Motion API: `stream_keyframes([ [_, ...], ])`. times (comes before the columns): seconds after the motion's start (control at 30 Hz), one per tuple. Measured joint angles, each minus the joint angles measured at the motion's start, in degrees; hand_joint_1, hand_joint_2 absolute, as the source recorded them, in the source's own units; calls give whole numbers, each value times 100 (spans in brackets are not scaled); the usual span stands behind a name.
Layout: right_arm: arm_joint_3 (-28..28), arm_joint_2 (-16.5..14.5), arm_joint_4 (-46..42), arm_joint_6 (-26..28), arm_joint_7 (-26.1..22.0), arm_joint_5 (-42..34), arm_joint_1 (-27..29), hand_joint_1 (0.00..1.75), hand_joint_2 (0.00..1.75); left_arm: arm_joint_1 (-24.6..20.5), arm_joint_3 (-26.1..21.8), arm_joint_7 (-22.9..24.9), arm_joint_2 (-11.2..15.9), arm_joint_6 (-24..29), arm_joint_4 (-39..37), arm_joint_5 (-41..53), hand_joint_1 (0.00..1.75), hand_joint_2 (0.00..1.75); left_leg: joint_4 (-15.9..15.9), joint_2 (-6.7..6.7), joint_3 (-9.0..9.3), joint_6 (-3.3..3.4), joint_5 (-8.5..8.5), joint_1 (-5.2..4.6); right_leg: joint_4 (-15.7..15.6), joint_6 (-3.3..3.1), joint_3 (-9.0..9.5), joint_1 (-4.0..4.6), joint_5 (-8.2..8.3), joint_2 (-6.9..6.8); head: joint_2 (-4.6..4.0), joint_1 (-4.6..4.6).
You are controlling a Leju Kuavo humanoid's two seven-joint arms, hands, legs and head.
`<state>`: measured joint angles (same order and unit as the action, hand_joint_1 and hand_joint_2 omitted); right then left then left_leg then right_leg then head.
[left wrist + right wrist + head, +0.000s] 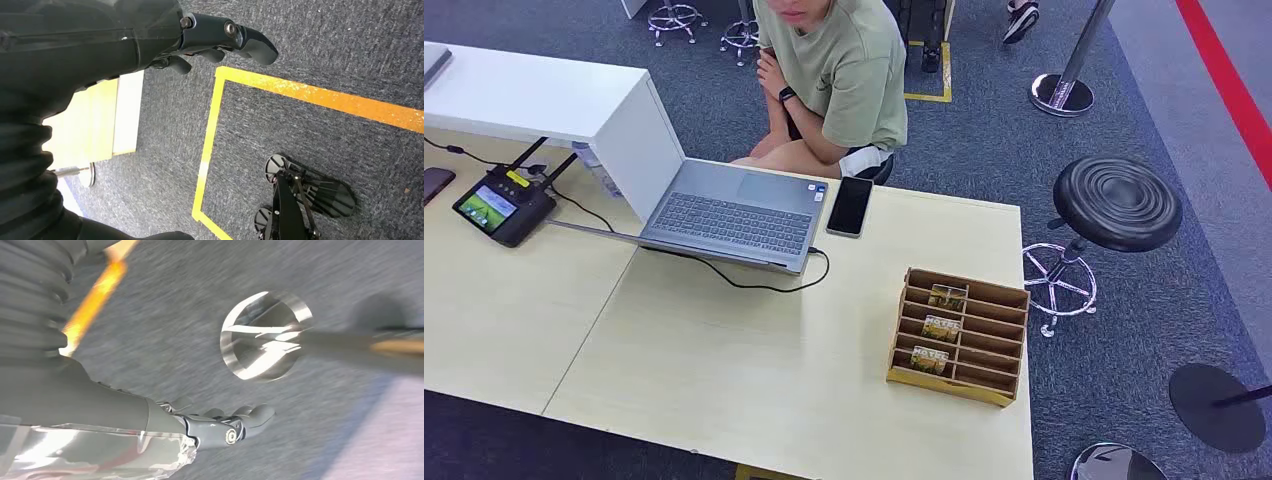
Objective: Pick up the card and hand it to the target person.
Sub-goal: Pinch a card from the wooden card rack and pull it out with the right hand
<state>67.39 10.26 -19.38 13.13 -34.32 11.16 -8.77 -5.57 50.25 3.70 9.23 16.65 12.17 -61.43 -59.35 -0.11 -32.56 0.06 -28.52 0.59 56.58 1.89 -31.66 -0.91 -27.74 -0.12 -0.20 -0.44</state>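
On the light wood table (724, 380), toward its right end, sits a brown slotted card rack (960, 336) w/ three cards in it: one card (947, 296) in an upper slot, a second (941, 328) mid-rack, a third (929, 359) lower down, all standing in separate slots & stepped slightly leftward going down. Each shows a greenish printed face; detail too small to read. Far side of table: an open grey laptop (729, 213) w/ a black cable looping off its right corner, and a black phone (850, 206) lying flat just beside the laptop's right edge. At the left end, a small black device w/ lit screen (502, 205). A person in a green shirt (839, 70) sits behind the laptop, one hand resting on the other arm. A black round stool (1116, 203) stands on the grey carpet off the table's right side. Left hand (220, 42) hangs over the carpet near yellow floor tape (320, 97), fingers loosely apart & slightly bent, holding nothing. Right hand (225, 425) also hangs low over the carpet near a shiny round post base (265, 337), fingers loosely extended, nothing in them.
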Motion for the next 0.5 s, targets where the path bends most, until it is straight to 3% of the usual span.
stream_keyframes([
  [0.03, 0, -19, -123, -75, 22, 6, -12, 0, 116, 0, 0, 5, -2, 5, 0, -13, 0, 175, 0, 0, -1, 0, 0, 0, 0, 0, 0, 0, 0, 0, 0, 0],
  [0.07, 0, -46, -263, -139, 42, 9, -26, 0, 87, 0, 0, 8, -4, 9, 0, -21, 0, 175, 0, 0, -1, 0, 0, 0, 0, 0, 0, 0, 0, 0, 0, 0],
  [0.1, -1, -101, -546, -259, 95, 15, -55, 0, 44, -2, 0, 15, -9, 18, 0, -38, 0, 175, 0, -1, 0, 0, 0, 0, 0, 0, 1, 0, 0, 0, 0, -1],
  [0.13, -2, -168, -842, -355, 149, 12, -88, 0, 44, -4, 0, 19, -13, 26, 0, -47, 0, 175, 0, -1, 3, 1, 1, 1, 0, 0, 1, 0, 0, 0, 0, 0],
  [0.23, -82, -426, -1822, -555, 286, -55, -156, 0, 175, -10, 0, 26, -26, 71, 0, -58, 0, 175, 0, -5, 8, 5, 5, 1, 1, 0, 7, 1, 1, -6, 0, -1],
  [0.37, -548, -856, -3423, -416, 541, -86, -68, 0, 175, -13, -2, 35, -38, 133, 0, -81, 0, 175, 0, -9, 10, 5, 7, 1, 1, 0, 12, 1, 1, -12, 0, 0],
  [0.5, -1361, -1136, -4984, 38, 842, -13, 233, 0, 175, -18, -5, 49, -44, 180, 0, -145, 0, 175, 1, -14, 6, 5, 7, 0, 2, 1, 17, 0, 1, -18, 0, 1],
])
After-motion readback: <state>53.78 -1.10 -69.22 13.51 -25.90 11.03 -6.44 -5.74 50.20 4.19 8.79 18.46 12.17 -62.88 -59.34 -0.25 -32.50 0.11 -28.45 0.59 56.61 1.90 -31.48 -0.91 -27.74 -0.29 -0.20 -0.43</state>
